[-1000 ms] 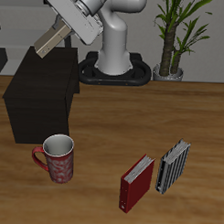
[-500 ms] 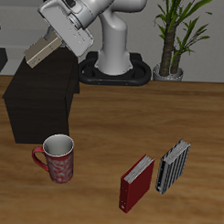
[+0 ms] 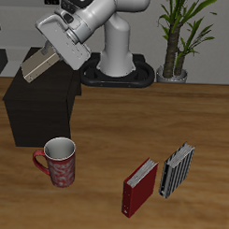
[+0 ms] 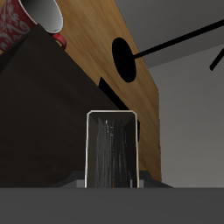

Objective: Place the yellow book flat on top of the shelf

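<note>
The yellow book, tan with greyish page edges, is held tilted in my gripper just above the top of the dark brown-black shelf at the table's back. The gripper is shut on the book's upper end. In the wrist view the book shows end-on between the fingers, over the shelf's dark top. I cannot tell whether the book's lower end touches the shelf.
A red patterned mug stands in front of the shelf; it also shows in the wrist view. A red book and a black-and-grey striped book stand upright near the table's front edge. A potted plant stands behind the table.
My gripper has carried the yellow book sideways and down over the shelf. The book now hangs lower, close to the shelf's top. Nothing else moved.
</note>
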You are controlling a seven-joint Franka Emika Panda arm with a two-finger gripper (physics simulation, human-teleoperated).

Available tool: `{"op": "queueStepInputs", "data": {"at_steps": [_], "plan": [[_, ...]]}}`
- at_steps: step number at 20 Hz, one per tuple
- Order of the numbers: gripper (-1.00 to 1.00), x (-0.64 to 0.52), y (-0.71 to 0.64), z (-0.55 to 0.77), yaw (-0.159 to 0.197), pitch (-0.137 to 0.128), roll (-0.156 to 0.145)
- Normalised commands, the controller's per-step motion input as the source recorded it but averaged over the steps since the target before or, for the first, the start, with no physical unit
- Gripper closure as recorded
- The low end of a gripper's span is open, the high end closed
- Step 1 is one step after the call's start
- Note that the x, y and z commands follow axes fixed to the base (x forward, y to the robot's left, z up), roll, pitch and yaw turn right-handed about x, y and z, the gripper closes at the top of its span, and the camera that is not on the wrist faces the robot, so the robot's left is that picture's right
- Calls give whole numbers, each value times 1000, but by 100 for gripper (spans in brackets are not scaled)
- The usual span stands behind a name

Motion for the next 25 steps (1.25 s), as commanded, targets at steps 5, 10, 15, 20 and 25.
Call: {"op": "queueStepInputs", "data": {"at_steps": [5, 10, 15, 20, 25], "plan": [[-100, 221, 205, -351, -86, 154, 145], [-100, 152, 372, -136, -30, 98, 145], [-100, 87, 363, -3, -26, 34, 90], [-100, -36, 360, 125, -14, -28, 116], [-100, -121, 371, 98, -18, -27, 123]]}}
